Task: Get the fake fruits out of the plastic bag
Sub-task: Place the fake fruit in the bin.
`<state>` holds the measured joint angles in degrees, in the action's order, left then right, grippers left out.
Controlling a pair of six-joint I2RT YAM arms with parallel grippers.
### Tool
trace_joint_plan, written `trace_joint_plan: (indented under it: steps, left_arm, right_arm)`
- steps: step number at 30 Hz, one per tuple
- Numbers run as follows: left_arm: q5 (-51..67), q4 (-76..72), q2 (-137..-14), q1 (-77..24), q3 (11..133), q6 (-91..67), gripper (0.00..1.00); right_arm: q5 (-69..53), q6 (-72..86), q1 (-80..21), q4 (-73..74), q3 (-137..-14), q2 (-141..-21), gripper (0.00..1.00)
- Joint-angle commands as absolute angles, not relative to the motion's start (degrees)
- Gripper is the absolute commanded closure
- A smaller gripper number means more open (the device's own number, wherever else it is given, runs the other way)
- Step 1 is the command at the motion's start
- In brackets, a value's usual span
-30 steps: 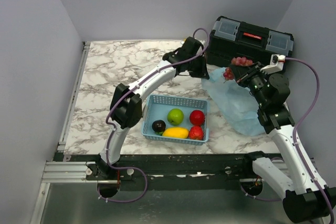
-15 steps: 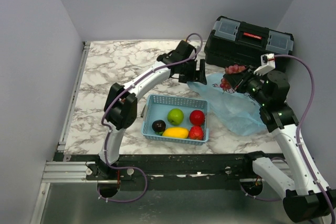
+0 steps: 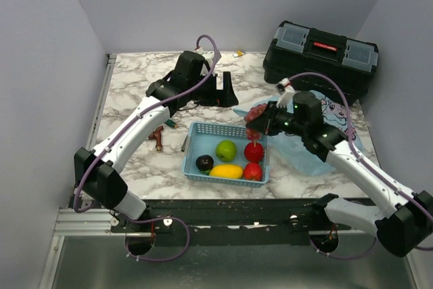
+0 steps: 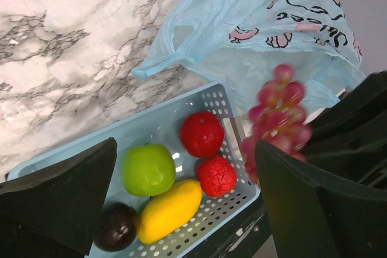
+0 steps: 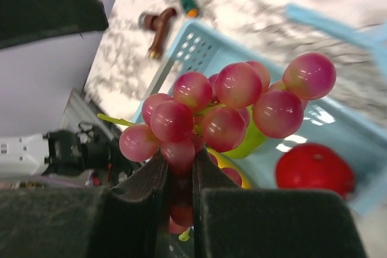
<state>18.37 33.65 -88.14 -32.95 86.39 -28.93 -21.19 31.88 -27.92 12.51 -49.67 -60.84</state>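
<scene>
Right claw [image 5: 179,176] held grape bunch [image 5: 230,104] at basket [image 3: 203,133] edge, left claw [image 3: 222,90] stood wide open, empty, bag [image 3: 325,147] lay beside basket.

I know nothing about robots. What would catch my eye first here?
The pink-red grape bunch, pinched in the right claw, hangs at the far right corner of the light-blue basket. In that basket lie a green apple, a red apple and a yellow fruit. A black toolbox sits at the back right.
</scene>
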Motion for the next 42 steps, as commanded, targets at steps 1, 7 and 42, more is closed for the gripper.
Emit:
trace_joint_plan:
  steps: [1,7,42]
  left_arm:
    - [11.3,35.0,-79.9,-32.4,83.6,-24.6,0.04]
    - [-2.5,34.4,-67.0,-32.3,79.1,-19.6,0.01]
    - [-4.2,25.9,-50.7,-32.2,65.7,-17.9,0.01]
  right_arm:
    - [-18.4,33.9,-34.2,5.1,-51.5,-65.5,0.99]
    - [-20.6,36.1,-39.1,-3.1,-53.6,-75.5,0.99]
    - [-3.6,25.1,-51.9,20.3,-78.5,-111.6,0.59]
